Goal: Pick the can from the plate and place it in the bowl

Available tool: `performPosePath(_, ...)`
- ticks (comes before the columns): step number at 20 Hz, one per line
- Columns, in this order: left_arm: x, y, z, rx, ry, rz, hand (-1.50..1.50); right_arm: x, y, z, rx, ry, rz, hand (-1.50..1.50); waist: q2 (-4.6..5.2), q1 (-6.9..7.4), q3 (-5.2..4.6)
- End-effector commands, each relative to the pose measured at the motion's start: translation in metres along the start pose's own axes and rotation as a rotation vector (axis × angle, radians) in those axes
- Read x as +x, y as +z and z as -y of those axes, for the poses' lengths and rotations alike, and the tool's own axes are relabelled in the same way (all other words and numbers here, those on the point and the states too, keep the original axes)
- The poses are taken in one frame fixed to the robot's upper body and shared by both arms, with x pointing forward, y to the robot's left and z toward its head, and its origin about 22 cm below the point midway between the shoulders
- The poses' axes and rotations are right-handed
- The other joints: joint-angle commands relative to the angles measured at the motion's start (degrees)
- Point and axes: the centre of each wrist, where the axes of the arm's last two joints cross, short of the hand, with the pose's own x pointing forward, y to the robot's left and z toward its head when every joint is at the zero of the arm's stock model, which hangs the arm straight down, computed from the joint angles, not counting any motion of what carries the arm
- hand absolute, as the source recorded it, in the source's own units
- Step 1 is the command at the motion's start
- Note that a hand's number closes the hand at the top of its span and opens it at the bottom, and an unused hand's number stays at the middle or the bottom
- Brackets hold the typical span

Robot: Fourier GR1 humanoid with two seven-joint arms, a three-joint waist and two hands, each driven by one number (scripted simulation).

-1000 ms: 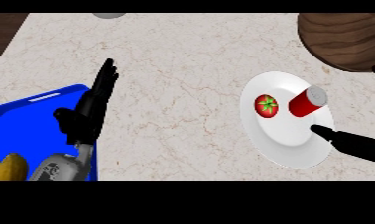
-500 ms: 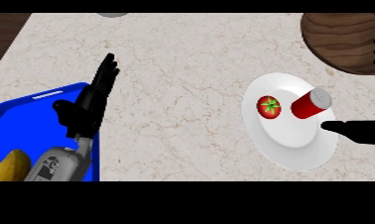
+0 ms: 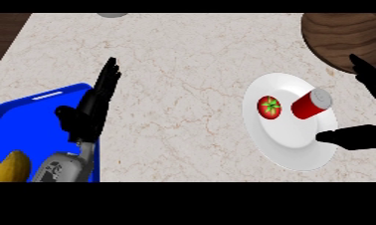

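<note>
A red can (image 3: 311, 104) with a grey top stands upright on the white plate (image 3: 292, 145) at the right, next to a red tomato (image 3: 269, 106). The dark wooden bowl (image 3: 339, 35) sits in the far right corner, cut off by the view's edge. My right hand (image 3: 351, 137) comes in from the right edge and is open. Its thumb lies over the plate's near right rim and its fingers (image 3: 364, 73) show beyond the can, near the bowl. Neither touches the can. My left hand (image 3: 91, 108) rests open at the left, fingers up.
A blue tray (image 3: 33, 111) lies at the lower left under the left forearm, holding a yellow banana (image 3: 13, 167). A small grey object (image 3: 112, 14) pokes in at the counter's far edge. Marbled counter stretches between the tray and the plate.
The right hand has spread open: its fingers now show at the right edge beyond the can, while the thumb stays near the plate's near rim. Can and left hand are nearly unmoved.
</note>
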Motion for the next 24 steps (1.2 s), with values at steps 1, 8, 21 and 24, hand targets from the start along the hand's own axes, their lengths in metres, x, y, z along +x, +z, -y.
performPosePath(1,-0.011,-0.001,-0.02,0.011,0.009,-0.012,0.0,-0.013,-0.003,-0.001,0.045,-0.016,-0.012,-1.5,0.0,-0.1,0.0)
performPosePath(8,-0.011,-0.015,-0.002,0.005,-0.007,-0.003,0.0,-0.034,-0.005,0.005,0.031,-0.139,0.068,-1.5,0.05,-0.34,0.0)
performPosePath(21,0.002,0.002,-0.006,0.0,-0.012,-0.007,0.0,-0.05,0.015,-0.041,0.052,-0.232,0.053,-1.5,-0.04,-0.14,0.01)
performPosePath(24,0.01,-0.004,0.01,0.001,-0.008,-0.026,0.0,-0.047,-0.005,-0.035,0.072,-0.249,0.049,-1.5,-0.02,-0.09,0.01)
